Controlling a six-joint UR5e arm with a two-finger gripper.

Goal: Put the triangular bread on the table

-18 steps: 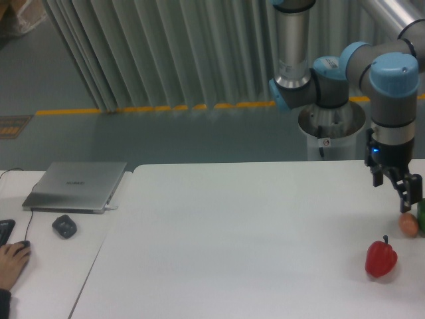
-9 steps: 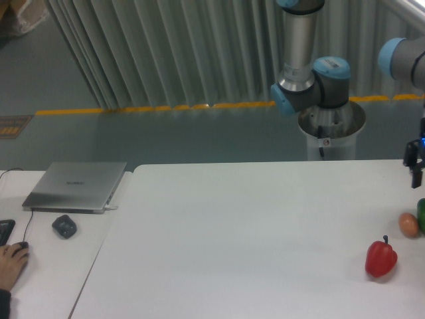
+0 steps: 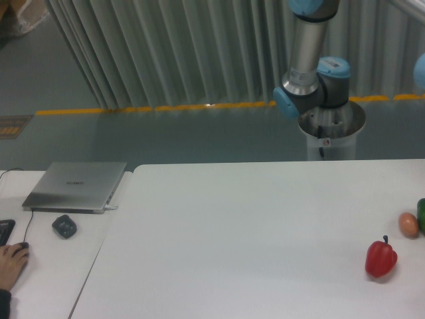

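Note:
The triangular bread is out of view. The large white table [image 3: 252, 232] fills the middle and right of the camera view. My gripper has left the frame to the right; only the arm's blue-grey joints [image 3: 312, 86] and a bit of blue at the right edge [image 3: 420, 70] show behind the table.
A red bell pepper [image 3: 381, 258] stands near the table's right front. A small orange-tan ball [image 3: 408, 224] and a green thing [image 3: 421, 214] lie at the right edge. A smaller desk at left bears a silver laptop [image 3: 76, 186], a dark mouse [image 3: 64, 226] and a person's hand [image 3: 12, 260].
My gripper was by the orange-tan ball one second ago. It swung right, and is now out of the frame. The objects on the table have not moved.

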